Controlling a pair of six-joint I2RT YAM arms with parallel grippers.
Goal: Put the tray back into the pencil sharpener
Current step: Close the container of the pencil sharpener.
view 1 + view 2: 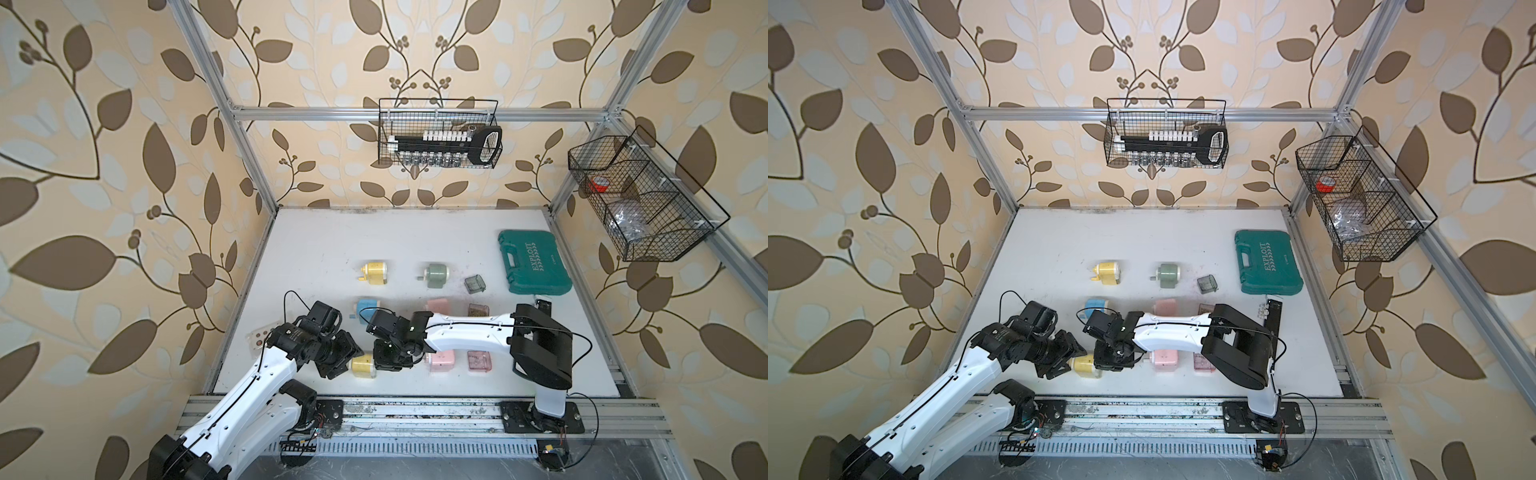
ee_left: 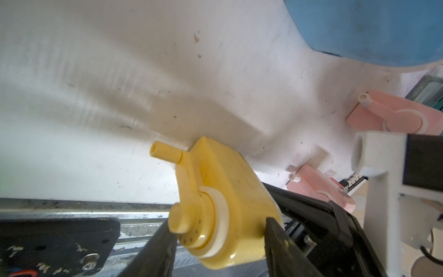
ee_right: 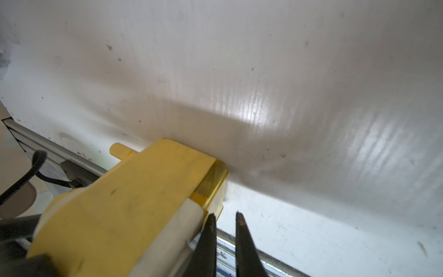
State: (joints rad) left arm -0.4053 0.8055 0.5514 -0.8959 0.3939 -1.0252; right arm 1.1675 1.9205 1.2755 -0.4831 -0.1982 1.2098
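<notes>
A yellow pencil sharpener point(image 1: 362, 365) point(image 1: 1086, 366) lies near the table's front edge between my two grippers. Its translucent yellow tray point(image 3: 213, 182) sits in the sharpener point(image 3: 119, 203), with the end sticking out a little. My left gripper point(image 2: 217, 219) has a finger on each side of the crank end of the sharpener point(image 2: 225, 191). I cannot tell whether they press on it. My right gripper point(image 3: 225, 214) is at the tray end. Its fingers are a narrow gap apart with nothing between them, and one fingertip point(image 3: 211, 219) touches the tray's face.
Other sharpeners stand around: yellow point(image 1: 374, 272), green point(image 1: 435, 274), blue point(image 1: 365, 307) and pink point(image 1: 441, 360). Loose trays lie to the right: grey point(image 1: 475, 284), brown point(image 1: 478, 309), pink point(image 1: 480, 360). A green tool case point(image 1: 534, 262) lies at the back right. The metal rail point(image 1: 415, 409) borders the front.
</notes>
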